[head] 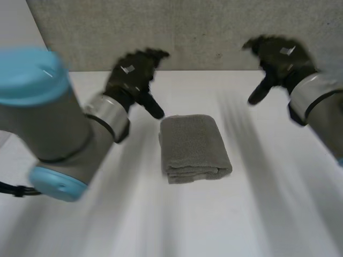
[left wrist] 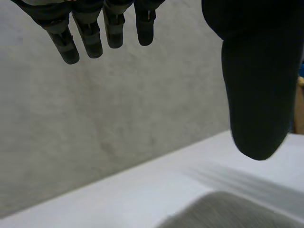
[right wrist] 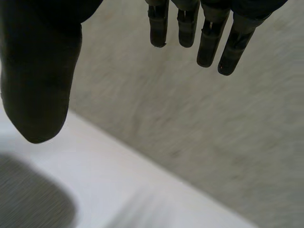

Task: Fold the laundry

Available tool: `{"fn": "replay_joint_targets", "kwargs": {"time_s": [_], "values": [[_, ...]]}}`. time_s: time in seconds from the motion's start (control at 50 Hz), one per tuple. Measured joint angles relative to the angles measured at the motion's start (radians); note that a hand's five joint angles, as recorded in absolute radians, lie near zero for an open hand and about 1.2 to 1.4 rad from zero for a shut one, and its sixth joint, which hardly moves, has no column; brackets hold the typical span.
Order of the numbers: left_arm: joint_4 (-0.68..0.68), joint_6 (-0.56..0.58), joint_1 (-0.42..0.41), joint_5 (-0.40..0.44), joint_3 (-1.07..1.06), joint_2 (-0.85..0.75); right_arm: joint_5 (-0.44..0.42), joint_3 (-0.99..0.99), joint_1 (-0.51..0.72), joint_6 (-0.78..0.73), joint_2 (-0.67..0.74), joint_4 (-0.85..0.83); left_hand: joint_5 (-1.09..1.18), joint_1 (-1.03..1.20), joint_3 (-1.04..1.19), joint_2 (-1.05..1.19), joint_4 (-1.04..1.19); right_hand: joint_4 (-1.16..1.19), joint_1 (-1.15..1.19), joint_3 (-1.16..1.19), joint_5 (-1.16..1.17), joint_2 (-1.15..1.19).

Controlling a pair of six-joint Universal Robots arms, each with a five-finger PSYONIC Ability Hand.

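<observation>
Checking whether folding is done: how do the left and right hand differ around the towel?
The left hand is raised well clear of the folded towel; the right hand is too. The left hand is at the towel's left, the right hand at its right. Both are open, holding nothing.

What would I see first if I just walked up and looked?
A grey towel, folded into a neat thick bundle, lies in the middle of the white table. On either side of it, raised above the table, hang two black hands, the left hand and the right hand, both open and holding nothing.
</observation>
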Motion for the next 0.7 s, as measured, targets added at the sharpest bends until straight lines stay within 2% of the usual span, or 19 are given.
{"fn": "replay_joint_targets", "kwargs": {"time_s": [0.06,0.16,0.26,0.58,0.7], "values": [[-0.105,0.003,0.032,-0.049,0.037,0.071,0.05,-0.038,0.001,0.001,-0.057,0.042,0.0,0.0,0.0,0.0,0.0,0.0,0.0,0.0,0.0,0.0],[-0.311,0.02,0.085,-0.181,0.136,0.135,0.105,-0.105,0.001,0.003,-0.105,0.13,0.0,0.0,0.0,0.0,0.0,0.0,0.0,0.0,0.0,0.0],[-0.418,0.033,0.115,-0.231,0.19,0.151,0.119,-0.137,0.0,0.002,-0.11,0.167,0.0,0.0,0.0,0.0,0.0,0.0,0.0,0.0,0.0,0.0],[-0.429,0.034,0.12,-0.193,0.186,0.184,0.096,-0.148,-0.006,0.001,-0.095,0.184,0.0,0.0,0.0,0.0,0.0,0.0,0.0,0.0,0.0,0.0],[-0.422,0.034,0.119,-0.195,0.184,0.195,0.027,-0.149,-0.005,-0.002,-0.071,0.21,0.0,0.0,0.0,0.0,0.0,0.0,0.0,0.0,0.0,0.0]]}}
